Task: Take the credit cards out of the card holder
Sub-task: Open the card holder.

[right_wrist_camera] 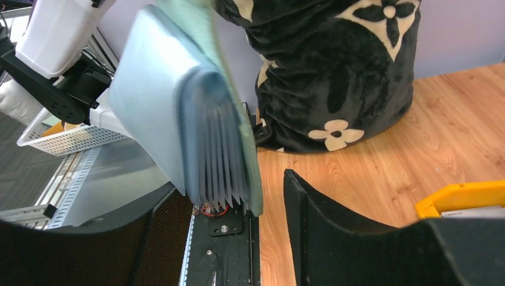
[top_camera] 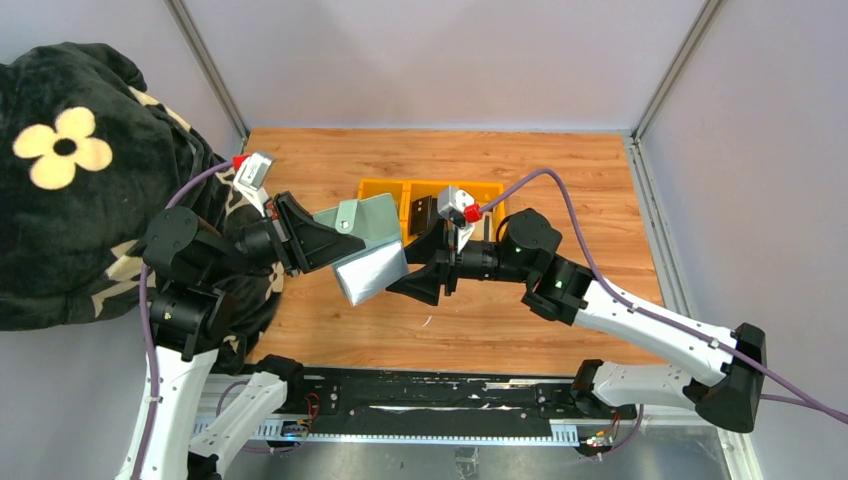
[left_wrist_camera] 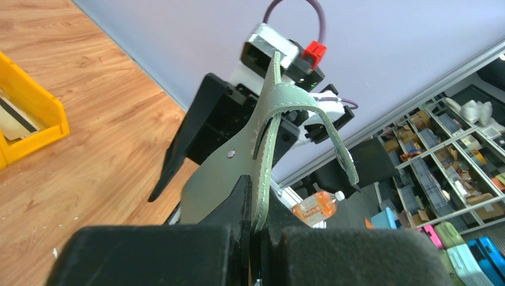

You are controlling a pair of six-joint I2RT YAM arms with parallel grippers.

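Far left of the overhead view, a black flower-print cushion (top_camera: pixel 70 150) fills the upper left corner, partly over the wooden table (top_camera: pixel 560 170). Next along, the left gripper (top_camera: pixel 335 240) is up in the air left of centre, and it's clamped tight on the card holder (top_camera: pixel 372 225). Its own wrist camera confirms it: the left gripper (left_wrist_camera: pixel 256 220) is pinched hard on the sage-green cover of the card holder (left_wrist_camera: pixel 238 167) at the bottom of the frame, and the snap tab (left_wrist_camera: pixel 333 143) curls loose to the right.

The holder is clear of the table and hangs open. The green outside faces up, and the pale grey-blue inside drops below it toward the middle of the frame.

Right of that comes the right gripper (top_camera: pixel 405 265), pointing left at the holder's free edge with its jaws spread apart. From its wrist camera, the right gripper (right_wrist_camera: pixel 229 190) has one black finger lower left and one at centre. The card holder (right_wrist_camera: pixel 161 95) hangs its fanned stack of clear pockets just over the gap. The pockets are blurred, so I can't tell whether cards are inside, or whether a finger touches them.

Behind the right gripper, at upper centre, the yellow tray (top_camera: pixel 380 190) rests on the wood. Credit cards (top_camera: pixel 421 212) seem to lie inside it, one dark shape overhead and a beige piece with a dark stripe (left_wrist_camera: pixel 13 119) at the left wrist view's left edge.
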